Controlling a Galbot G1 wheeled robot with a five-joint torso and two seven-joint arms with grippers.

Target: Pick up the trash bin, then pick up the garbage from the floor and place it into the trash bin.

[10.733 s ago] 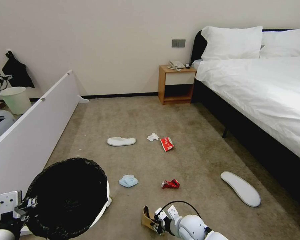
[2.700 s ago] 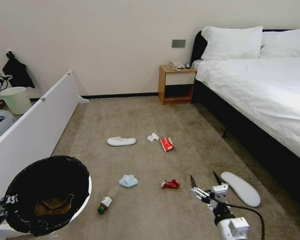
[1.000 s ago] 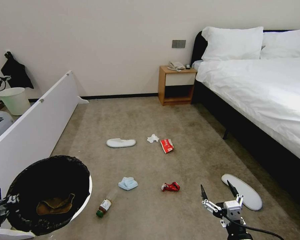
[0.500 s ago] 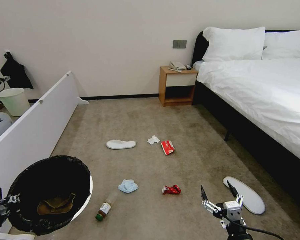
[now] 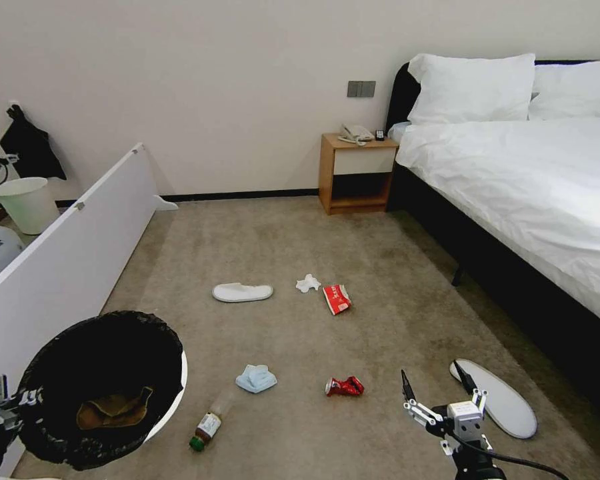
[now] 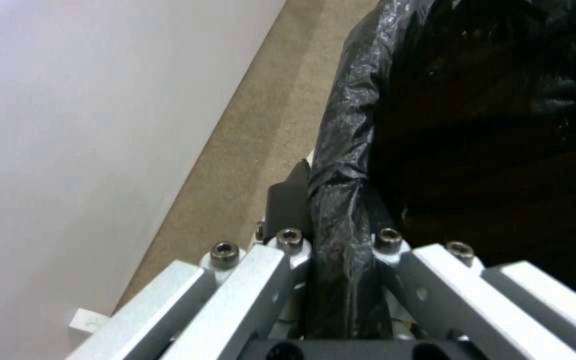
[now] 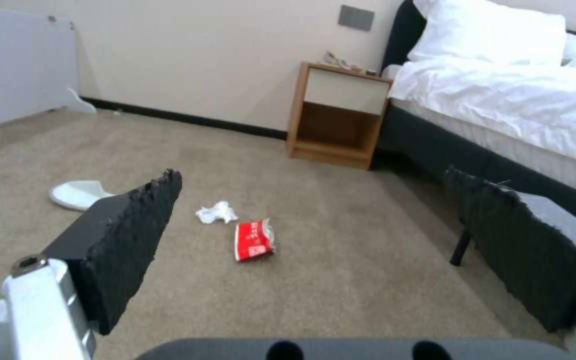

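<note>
With brown paper now in the trash bin [image 5: 100, 393] clamped by the left gripper [image 6: 331, 250], the right gripper [image 5: 439, 395] hangs released, red can [image 5: 344, 386] at ten o'clock.

The floor [image 5: 380, 267] is a rough, matt brown carpet. The trash bin [image 5: 173, 393] is smooth white plastic, and its black bag [image 6: 341, 165] is thin, shiny and crinkled. Brown paper [image 5: 113, 411] inside it looks crumpled. The red can [image 5: 344, 386] is shiny crushed metal. The blue cloth [image 5: 255, 378] looks soft. The bottle [image 5: 207, 427] is see-through plastic with a paper label. The right end effector [image 7: 328, 240] has rough black pads [image 7: 128, 240] on smooth pale metal. The bedside table [image 5: 355, 170] is smooth wood. The bed sheets [image 5: 533, 180] are soft white cloth.
</note>
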